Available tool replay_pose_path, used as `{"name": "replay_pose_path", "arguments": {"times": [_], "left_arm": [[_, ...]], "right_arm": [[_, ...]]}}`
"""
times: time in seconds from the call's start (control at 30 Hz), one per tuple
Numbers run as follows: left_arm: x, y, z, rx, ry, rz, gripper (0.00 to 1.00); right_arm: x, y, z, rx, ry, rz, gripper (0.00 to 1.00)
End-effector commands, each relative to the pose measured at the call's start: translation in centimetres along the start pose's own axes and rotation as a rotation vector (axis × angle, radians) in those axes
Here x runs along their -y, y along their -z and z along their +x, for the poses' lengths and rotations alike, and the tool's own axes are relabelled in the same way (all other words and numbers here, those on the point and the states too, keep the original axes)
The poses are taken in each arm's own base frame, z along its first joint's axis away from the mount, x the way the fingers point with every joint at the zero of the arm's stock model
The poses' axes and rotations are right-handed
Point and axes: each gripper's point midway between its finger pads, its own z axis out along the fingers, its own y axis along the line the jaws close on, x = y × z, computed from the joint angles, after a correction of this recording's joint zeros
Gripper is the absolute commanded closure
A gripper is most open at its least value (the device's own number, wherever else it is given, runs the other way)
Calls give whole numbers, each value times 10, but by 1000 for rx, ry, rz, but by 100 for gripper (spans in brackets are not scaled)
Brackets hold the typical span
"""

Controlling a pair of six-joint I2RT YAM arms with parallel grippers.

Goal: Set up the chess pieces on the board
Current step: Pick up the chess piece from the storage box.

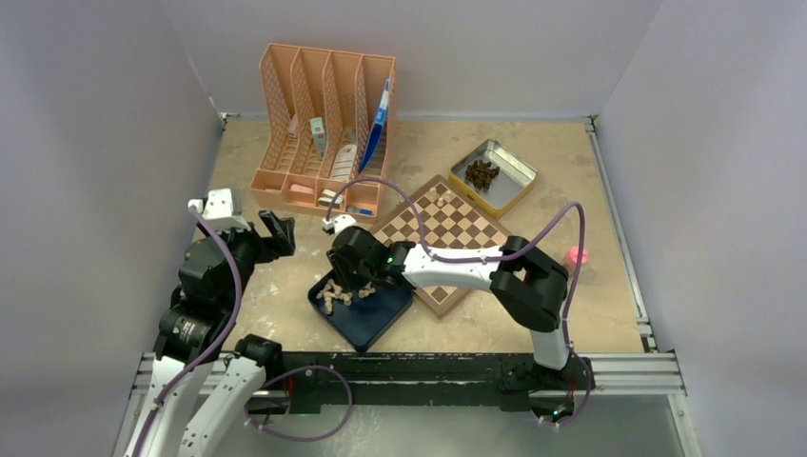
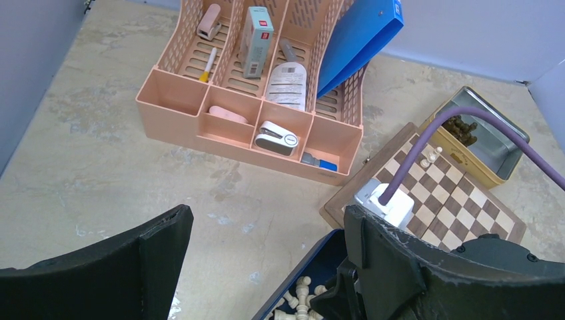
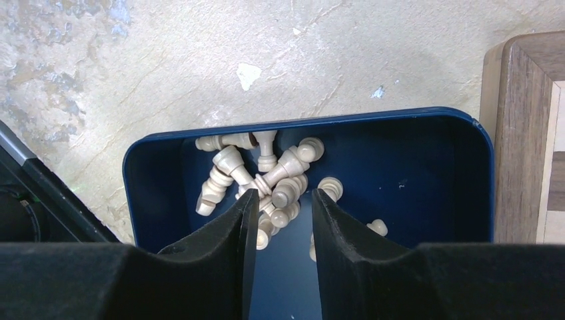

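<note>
Several pale chess pieces (image 3: 280,173) lie jumbled in a dark blue tray (image 3: 413,167) left of the board (image 1: 457,224). My right gripper (image 3: 283,193) hangs low in the tray, open with a narrow gap, and a few pieces lie between its fingertips without being clamped. Two pale pieces stand on the board (image 2: 453,193) near its far corner. My left gripper (image 2: 266,220) is open wide over bare table to the left of the tray (image 2: 326,257), holding nothing.
A peach desk organizer (image 1: 324,124) with small items and a blue folder stands at the back left. A metal tin (image 1: 493,176) of dark pieces sits behind the board. A small pink object (image 1: 577,255) lies to the right. Walls enclose the table.
</note>
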Motion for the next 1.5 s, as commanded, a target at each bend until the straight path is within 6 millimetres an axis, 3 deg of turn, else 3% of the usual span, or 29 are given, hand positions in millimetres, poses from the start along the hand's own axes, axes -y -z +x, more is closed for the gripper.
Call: {"name": "replay_pose_path", "arguments": {"times": [0.0, 0.7, 0.9, 1.17, 1.47], "left_arm": [[2, -2, -6, 24, 9, 2, 16], [1, -2, -5, 22, 10, -3, 16], [1, -3, -5, 20, 9, -3, 16], [1, -3, -5, 18, 9, -3, 17], [1, -4, -5, 17, 8, -4, 17]], "right_arm": [[-10, 5, -27, 62, -10, -7, 63], [-3, -9, -7, 6, 22, 58, 73], [-5, 0, -13, 23, 16, 54, 79], [-11, 27, -33, 68, -9, 45, 79], [-9, 39, -29, 36, -14, 48, 80]]}}
